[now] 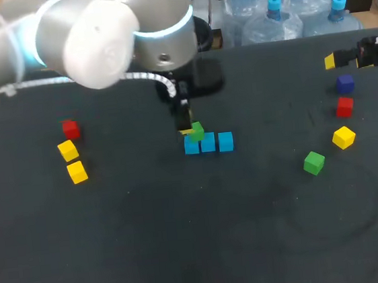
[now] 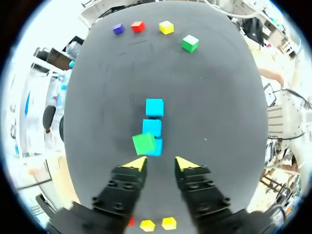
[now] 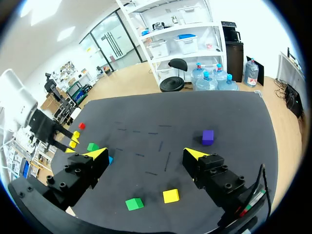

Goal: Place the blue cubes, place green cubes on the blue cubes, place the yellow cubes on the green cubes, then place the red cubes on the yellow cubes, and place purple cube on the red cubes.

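Note:
Three blue cubes [image 1: 208,143] lie in a row at mid-table. A green cube [image 1: 195,131] sits slightly askew on the left end one; in the left wrist view this green cube [image 2: 144,143] rests on the nearest blue cube [image 2: 156,147]. My left gripper [image 1: 185,120] [image 2: 161,164] hovers just behind it, open, with the cube ahead of its tips. My right gripper [image 1: 344,61] [image 3: 146,155] stands open and empty at the far right. Below it lie a purple cube [image 1: 344,84], a red cube [image 1: 345,106], a yellow cube [image 1: 343,137] and a second green cube [image 1: 314,163].
On the left side lie a red cube [image 1: 71,129] and two yellow cubes [image 1: 67,150] [image 1: 77,172]. The left arm's large elbow [image 1: 97,36] fills the upper left of the head view. The table [image 1: 187,250] is dark cloth.

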You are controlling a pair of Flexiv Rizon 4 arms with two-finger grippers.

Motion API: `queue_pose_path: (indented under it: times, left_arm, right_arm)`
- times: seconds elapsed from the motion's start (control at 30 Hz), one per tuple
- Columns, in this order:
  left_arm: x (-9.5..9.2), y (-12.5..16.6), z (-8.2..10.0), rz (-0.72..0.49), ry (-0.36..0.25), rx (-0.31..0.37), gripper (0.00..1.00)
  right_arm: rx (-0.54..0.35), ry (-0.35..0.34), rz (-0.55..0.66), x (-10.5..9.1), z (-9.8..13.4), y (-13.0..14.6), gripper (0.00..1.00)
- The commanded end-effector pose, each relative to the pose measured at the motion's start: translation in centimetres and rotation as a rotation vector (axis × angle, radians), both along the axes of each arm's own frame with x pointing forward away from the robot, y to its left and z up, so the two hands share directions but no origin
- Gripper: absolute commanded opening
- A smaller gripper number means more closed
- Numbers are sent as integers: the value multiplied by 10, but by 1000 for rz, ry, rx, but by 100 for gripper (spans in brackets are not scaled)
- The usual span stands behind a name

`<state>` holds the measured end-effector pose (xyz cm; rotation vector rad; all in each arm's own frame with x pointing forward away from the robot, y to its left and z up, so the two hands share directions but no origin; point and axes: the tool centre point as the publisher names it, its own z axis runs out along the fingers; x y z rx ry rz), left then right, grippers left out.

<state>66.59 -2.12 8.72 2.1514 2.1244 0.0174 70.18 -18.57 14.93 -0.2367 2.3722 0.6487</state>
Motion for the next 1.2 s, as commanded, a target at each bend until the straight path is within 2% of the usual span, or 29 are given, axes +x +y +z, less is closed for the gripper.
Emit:
queue_pose_path:
  times: [0.03,0.23,0.43,0.7,0.87,1.2]
  left_arm:
    - [-12,15,4,27,-9,-33,100]
    - [-13,5,-8,48,10,-56,100]
    - [-8,-1,-17,96,16,-49,100]
    - [10,-20,-30,123,29,-15,100]
    - [21,-30,-34,129,66,-9,100]
    - [31,-30,-43,165,103,6,100]
  right_arm:
    - [-2,0,-1,-1,0,0,100]
    - [-2,0,-1,-1,0,0,100]
    - [-2,0,-1,-1,0,0,100]
    - [-2,0,-1,-1,0,0,100]
    - [-2,0,-1,-1,0,0,100]
    - [-2,0,-1,-1,0,0,100]
